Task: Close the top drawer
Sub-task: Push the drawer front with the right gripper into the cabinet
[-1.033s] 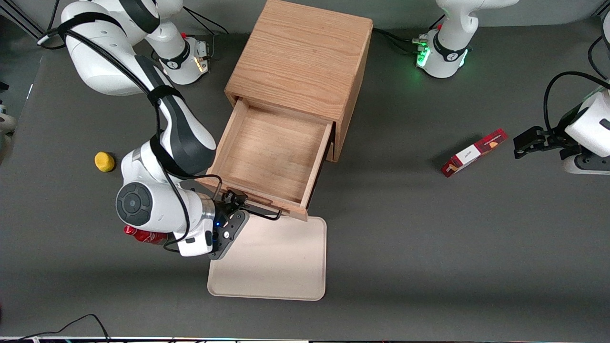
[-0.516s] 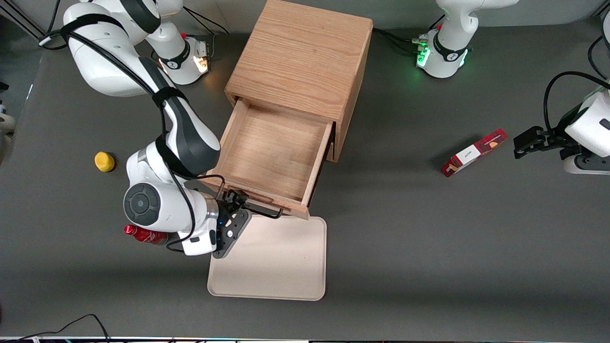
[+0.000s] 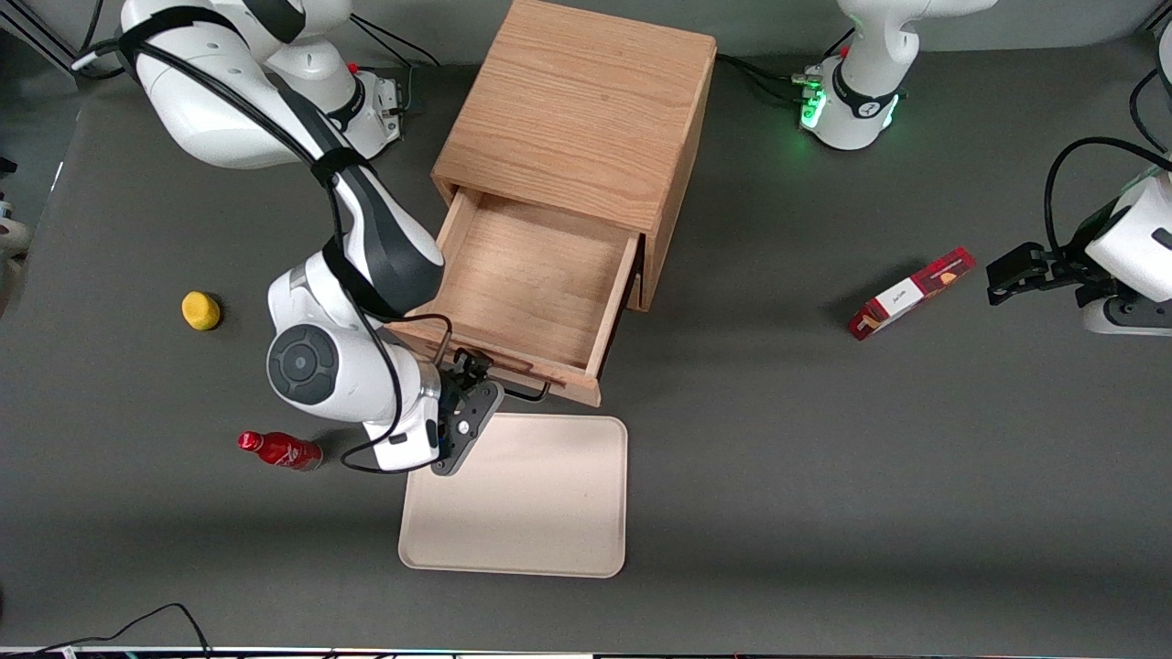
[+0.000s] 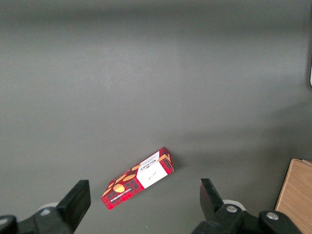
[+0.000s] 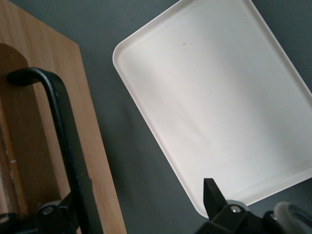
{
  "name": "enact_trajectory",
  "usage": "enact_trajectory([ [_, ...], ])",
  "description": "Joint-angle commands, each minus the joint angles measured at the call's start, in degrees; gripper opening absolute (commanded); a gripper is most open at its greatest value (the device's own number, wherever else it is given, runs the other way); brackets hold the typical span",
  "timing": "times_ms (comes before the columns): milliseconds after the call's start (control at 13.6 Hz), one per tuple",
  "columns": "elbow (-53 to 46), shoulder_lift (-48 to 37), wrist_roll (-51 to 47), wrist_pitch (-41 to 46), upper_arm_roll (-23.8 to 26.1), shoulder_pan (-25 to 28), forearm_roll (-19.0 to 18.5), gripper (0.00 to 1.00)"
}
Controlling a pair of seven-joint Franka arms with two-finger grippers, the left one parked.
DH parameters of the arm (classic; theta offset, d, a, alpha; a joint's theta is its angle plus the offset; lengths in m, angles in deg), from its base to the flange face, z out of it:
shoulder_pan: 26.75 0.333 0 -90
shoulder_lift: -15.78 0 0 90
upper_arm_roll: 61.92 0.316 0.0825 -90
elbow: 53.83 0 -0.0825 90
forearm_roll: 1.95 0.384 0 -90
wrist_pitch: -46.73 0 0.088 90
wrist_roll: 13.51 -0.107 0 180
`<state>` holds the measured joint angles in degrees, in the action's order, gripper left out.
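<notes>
The oak cabinet (image 3: 577,110) stands mid-table, and its top drawer (image 3: 536,284) is pulled partly out and empty. The drawer's front (image 3: 558,383) carries a black wire handle (image 3: 529,394). My right gripper (image 3: 472,375) is at that front, at the handle's end toward the working arm's side. In the right wrist view the gripper (image 5: 144,195) is open and holds nothing. One finger sits against the handle (image 5: 58,117) and the oak drawer front (image 5: 92,161). The other finger (image 5: 212,192) hangs over the table near the tray's rim.
A cream tray (image 3: 522,494) lies just in front of the drawer, nearer the front camera; it also shows in the right wrist view (image 5: 209,97). A red bottle (image 3: 279,450) and a yellow object (image 3: 200,310) lie toward the working arm's end. A red box (image 3: 911,293) lies toward the parked arm's end.
My gripper has moved toward the cabinet against the drawer front, and the drawer has slid slightly in. The red bottle, earlier half hidden by the arm, now shows.
</notes>
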<state>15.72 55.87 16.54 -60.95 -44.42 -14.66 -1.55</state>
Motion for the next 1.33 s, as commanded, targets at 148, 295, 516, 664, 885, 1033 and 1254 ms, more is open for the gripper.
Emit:
enact_trajectory([
  [148,10.69,-7.48,-0.78,-2.54,-0.27,1.27,-0.22,1.0],
  [295,12.97,-9.15,-2.19,-2.97,0.25,1.71,-0.22,1.0],
  [516,16.75,-11.52,-2.28,-4.55,0.52,1.89,-0.13,1.0],
  [664,17.9,-12.4,-2.37,-4.56,1.48,2.06,-0.04,1.0],
  [885,19.57,-13.72,-5.7,-4.64,3.59,2.06,-0.13,1.0],
  [1033,21.5,-15.21,-6.59,-4.73,3.95,2.06,-0.13,1.0],
  [1254,23.61,-16.45,-6.68,-5.52,5.09,2.06,-0.13,1.0],
])
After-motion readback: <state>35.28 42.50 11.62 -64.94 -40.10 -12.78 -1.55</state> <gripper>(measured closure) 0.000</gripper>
